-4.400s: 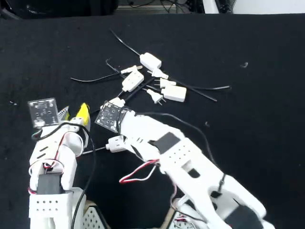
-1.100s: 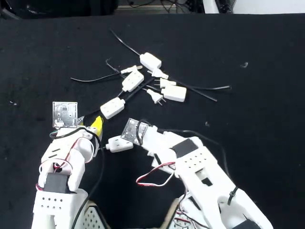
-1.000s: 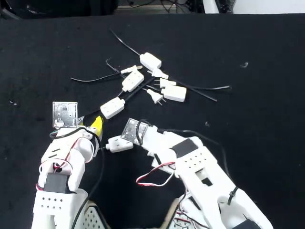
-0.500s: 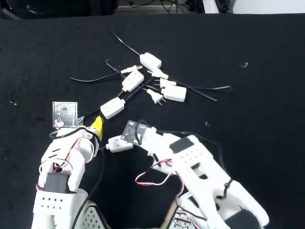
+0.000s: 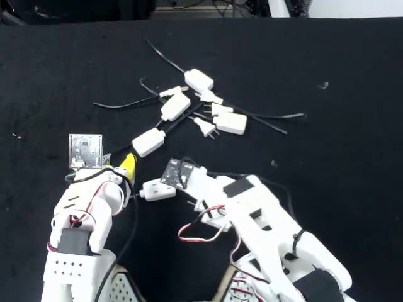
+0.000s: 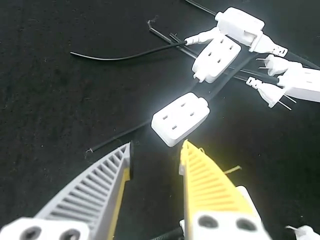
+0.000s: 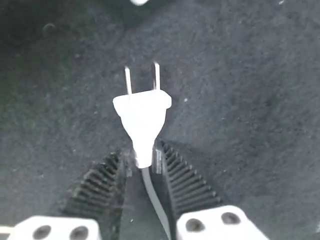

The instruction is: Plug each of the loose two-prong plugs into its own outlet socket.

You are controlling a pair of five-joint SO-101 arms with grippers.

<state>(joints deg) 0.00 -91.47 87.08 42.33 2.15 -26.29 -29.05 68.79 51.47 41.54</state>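
Loose plugs [image 5: 208,128] beside outlet sockets [image 5: 149,142]

High overhead view, two close wrist views (shared black table [image 5: 352,126])

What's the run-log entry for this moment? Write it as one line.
right gripper: shut on two-prong plug, prongs free | left gripper: open, just short of outlet socket | plug not yet inserted

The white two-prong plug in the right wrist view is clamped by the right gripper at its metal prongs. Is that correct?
Not quite. The right gripper does clamp the white two-prong plug, but at its narrow cord end, not at the metal prongs; these stand free and point away from the gripper. The right wrist view shows it.
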